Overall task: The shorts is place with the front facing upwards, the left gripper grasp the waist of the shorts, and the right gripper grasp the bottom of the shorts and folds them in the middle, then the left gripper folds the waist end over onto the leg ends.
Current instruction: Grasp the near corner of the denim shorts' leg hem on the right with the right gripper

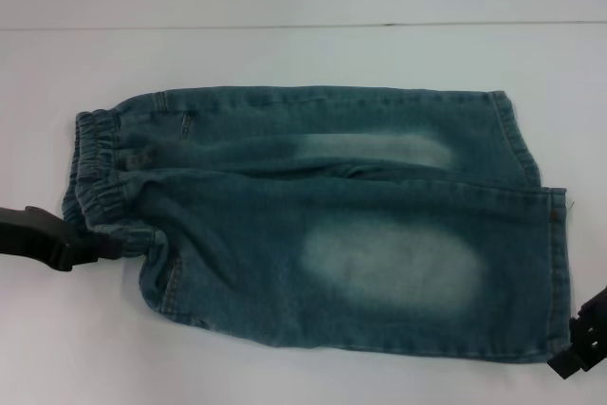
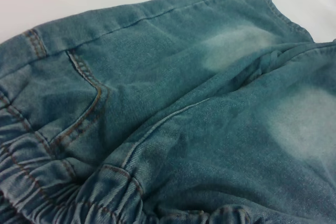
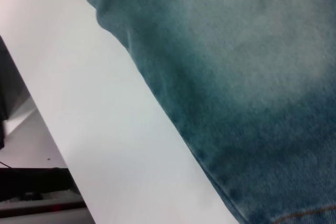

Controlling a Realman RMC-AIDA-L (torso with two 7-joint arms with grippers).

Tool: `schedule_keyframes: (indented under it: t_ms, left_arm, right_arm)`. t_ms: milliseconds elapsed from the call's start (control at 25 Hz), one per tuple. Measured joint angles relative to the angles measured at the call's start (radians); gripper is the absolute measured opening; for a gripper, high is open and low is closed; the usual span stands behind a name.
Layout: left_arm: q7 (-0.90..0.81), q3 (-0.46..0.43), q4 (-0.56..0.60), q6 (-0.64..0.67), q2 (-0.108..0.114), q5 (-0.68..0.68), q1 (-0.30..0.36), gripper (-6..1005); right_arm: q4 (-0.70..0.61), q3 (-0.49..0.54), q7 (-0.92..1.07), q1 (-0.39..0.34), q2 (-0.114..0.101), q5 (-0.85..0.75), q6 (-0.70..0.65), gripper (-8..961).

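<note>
Blue denim shorts [image 1: 322, 225] lie on the white table [image 1: 285, 54], with the elastic waist [image 1: 95, 173] to the left and the leg ends [image 1: 555, 263] to the right. The near leg overlaps the far leg along the middle. My left gripper [image 1: 93, 246] is at the near corner of the waist and touches the gathered band. My right gripper [image 1: 577, 350] sits at the near corner of the leg hem, at the frame's lower right. Up close, the left wrist view shows the waist [image 2: 58, 192] and a pocket seam [image 2: 86, 108], and the right wrist view shows the shorts' edge [image 3: 236, 77].
The table's front edge [image 3: 63, 145] runs close to the right gripper, with dark floor space beyond it. White table surface [image 1: 76, 348] shows in front of the shorts and behind them.
</note>
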Motion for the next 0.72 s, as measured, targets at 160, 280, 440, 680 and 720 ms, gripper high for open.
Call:
schedule_keyframes:
  t_ms: [160,280,440,680,720]
  left_arm:
    - [0.001,0.000,0.000,0.000,0.000,0.000,0.000,26]
    - [0.001,0.000,0.000,0.002,0.000,0.000,0.000,26]
    - [0.001,0.000,0.000,0.001,0.001,0.000,-0.001,26]
    - [0.003,0.000,0.000,-0.001,0.000,0.000,0.001,25]
    - [0.003,0.000,0.000,0.000,0.000,0.000,0.001,25]
  right_arm:
    - [0.000,-0.004,-0.006,0.000,0.002,0.019,-0.002,696]
    - [0.000,-0.002,-0.015,0.001,0.006,0.020,0.001,693]
    - [-0.004,-0.007,-0.035,0.003,0.021,0.018,0.000,653]
    - [-0.008,-0.010,-0.037,0.005,0.028,0.016,0.013,425]
    - [-0.009,-0.010,-0.037,0.006,0.028,0.016,0.015,377]
